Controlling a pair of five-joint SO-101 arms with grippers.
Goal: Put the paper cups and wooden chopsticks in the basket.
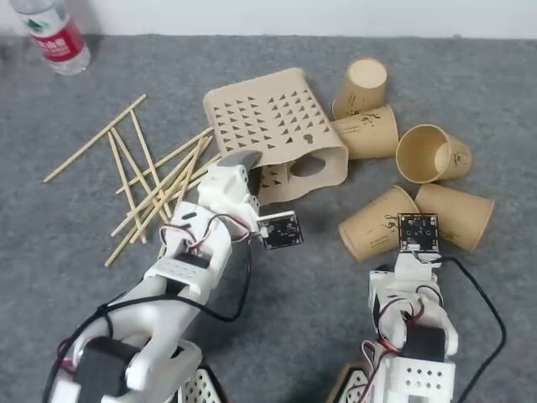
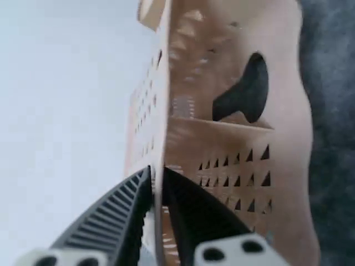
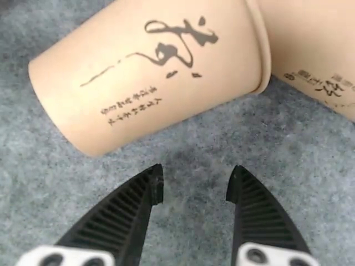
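Currently: my left pincer (image 2: 157, 173) is closed on the basket (image 1: 277, 117), one jaw on each side of its perforated wall. The basket looks tipped off its base, and I can't tell which way the opening faces. My right pincer (image 3: 194, 178) is open and empty over the desk (image 1: 319, 294). The nearest paper cup (image 3: 155, 72) lies on its side just ahead of the tips, not touching. A second cup (image 3: 316, 50) lies just beside it, and three more cups (image 1: 367, 133) sit beyond, near the basket. The chopsticks (image 1: 143, 180) are scattered on the other side of the left pincer. My read: basket setup, first cup pick pending. Next: keep turning the basket upright with the left pincer, then let go, while the right pincer stays still. The cup could roll or crush when I pick it later.
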